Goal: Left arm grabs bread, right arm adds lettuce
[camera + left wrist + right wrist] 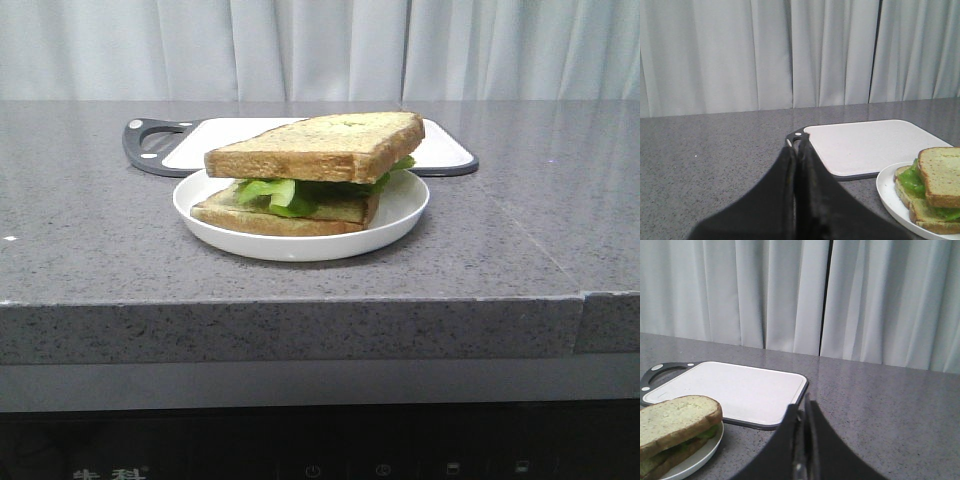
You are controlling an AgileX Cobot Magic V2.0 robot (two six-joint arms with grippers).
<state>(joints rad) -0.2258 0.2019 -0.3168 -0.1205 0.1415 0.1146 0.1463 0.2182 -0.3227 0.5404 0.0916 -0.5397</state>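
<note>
A sandwich sits on a white plate (410,205) in the middle of the table. A toasted bread slice (320,145) lies on top, green lettuce (285,192) under it, and a second slice (270,215) at the bottom. The bread (942,175) and the lettuce (912,178) also show in the left wrist view, and the bread (675,422) in the right wrist view. My left gripper (796,150) is shut and empty, left of the plate. My right gripper (801,407) is shut and empty, right of the plate. Neither gripper shows in the front view.
A white cutting board (440,150) with a black rim and handle (145,140) lies behind the plate. White curtains hang behind the grey stone table. The table's front edge (300,300) is near the camera.
</note>
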